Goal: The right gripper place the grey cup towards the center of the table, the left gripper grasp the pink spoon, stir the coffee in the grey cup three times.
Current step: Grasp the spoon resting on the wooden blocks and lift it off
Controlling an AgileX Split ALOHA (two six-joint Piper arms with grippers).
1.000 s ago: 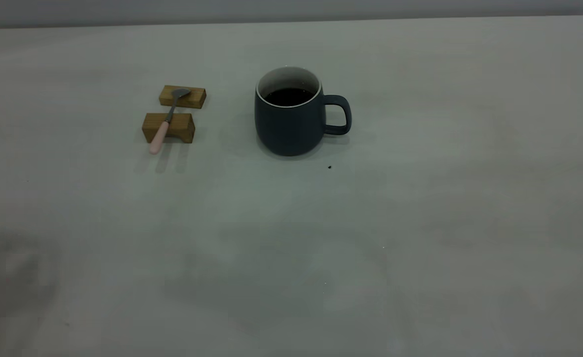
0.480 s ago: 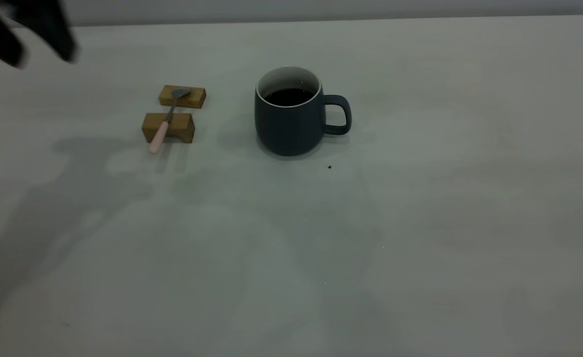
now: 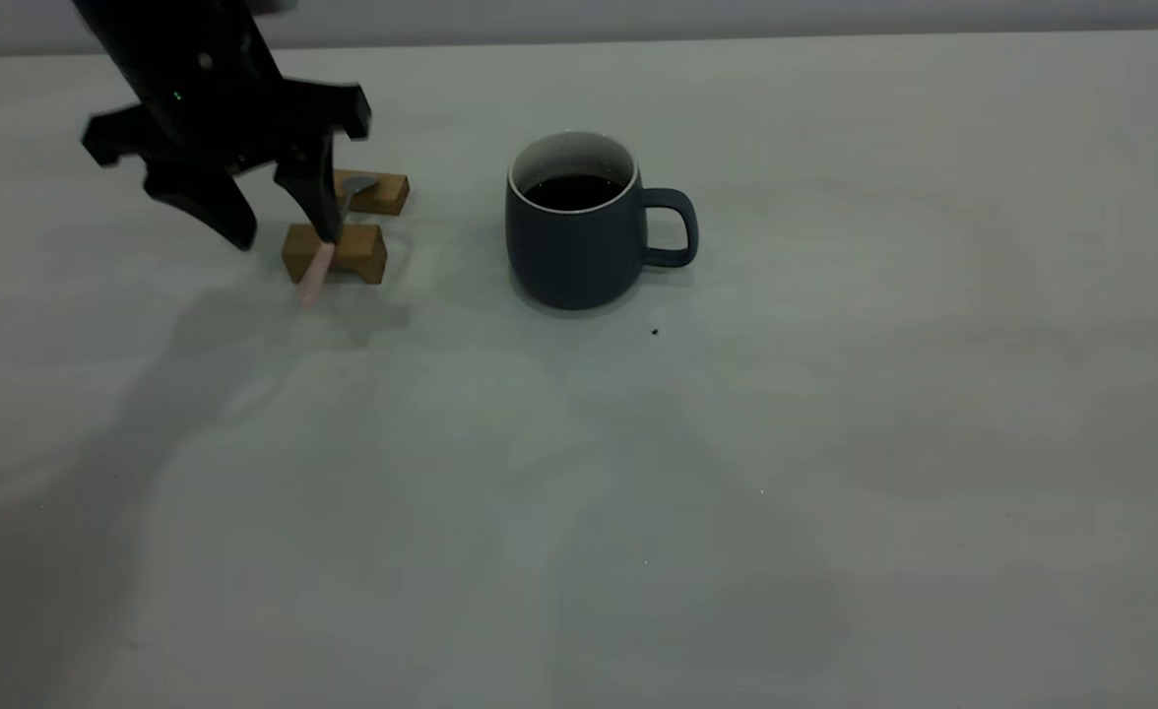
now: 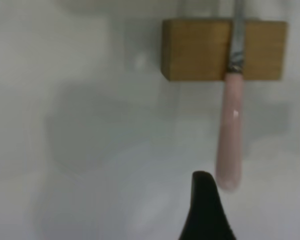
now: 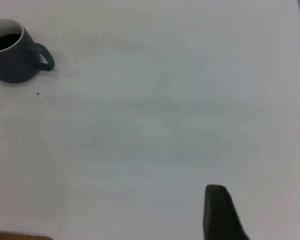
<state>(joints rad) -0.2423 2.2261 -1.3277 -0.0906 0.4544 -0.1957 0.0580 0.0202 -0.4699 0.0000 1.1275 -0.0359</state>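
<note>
The table point(image 3: 835, 473) is bare in the foreground; farther back the grey cup point(image 3: 575, 236), holding the coffee point(image 3: 573, 191), stands near center, so the step in hand appears to be the spoon grasp. The left claw point(image 3: 284, 228) hangs with fingers apart at 9 o'clock from the cup, over the pink spoon point(image 3: 315, 273) bridging two wooden blocks point(image 3: 335, 253). Judged next: straddle the handle, then close; the right claw point(image 5: 260, 220) is parked well away, fingers apparently apart.

Slate-grey cup point(image 3: 579, 246) with white rim, black coffee point(image 3: 572, 191), pink-handled spoon point(image 3: 328, 241), tan wooden blocks point(image 3: 335, 253), black left gripper point(image 3: 284, 222)
</note>
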